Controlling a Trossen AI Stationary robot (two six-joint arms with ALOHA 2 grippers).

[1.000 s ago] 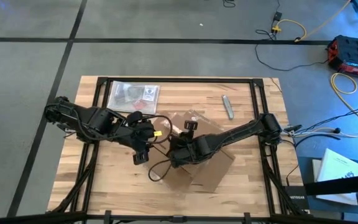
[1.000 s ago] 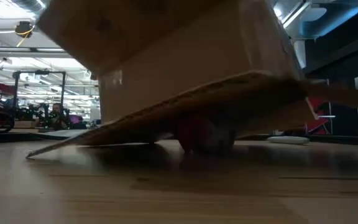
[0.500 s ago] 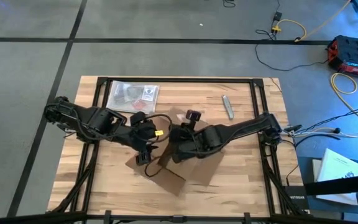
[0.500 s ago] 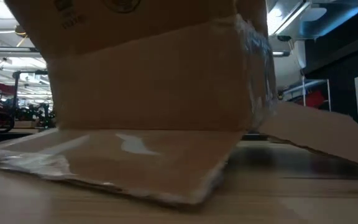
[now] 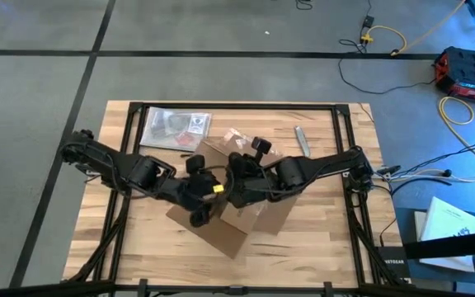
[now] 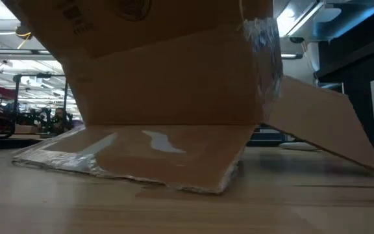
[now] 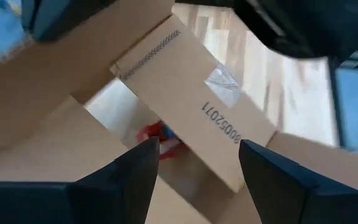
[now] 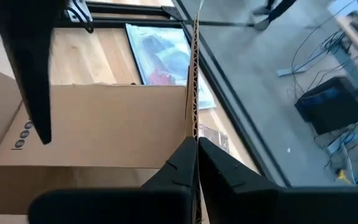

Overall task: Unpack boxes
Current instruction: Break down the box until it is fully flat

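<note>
Status: unpack is mid-way, box open but not emptied, as far as I can judge.

Shallow brown cardboard box with flaps and shiny clear tape strips (image 5: 236, 216) sits mid-table on the light wooden table (image 5: 328, 239), tipped up. Low view shows one taped flap flat on the wood and another flap slanting down to the table at the side.

Right end effector (image 8: 196, 142) is pressed together, pinching the thin edge of an upright cardboard flap (image 8: 195, 74); that edge runs straight up out of the fingertips. In the high view it sits over the box's middle.

Left end effector (image 7: 194, 165) is spread, nothing between its fingers, aimed into the opened box. Through the gap under a printed flap, a small red-and-blue object (image 7: 160, 137) lies inside, not yet taken out.

Done:
- flaps are open, tape no longer holds them shut
- clear, silvery plastic bag with printed inserts (image 5: 176, 127) lies flat at the far left part of the table, apart from the box; can't tell whether it came from this box

Left:
- pull the red-and-blue item out
- check for anything else inside; most of the interior is hidden by flaps and arms

Small grey metal tool (image 5: 302, 141) lies on the far right part of the table, untouched.
</note>
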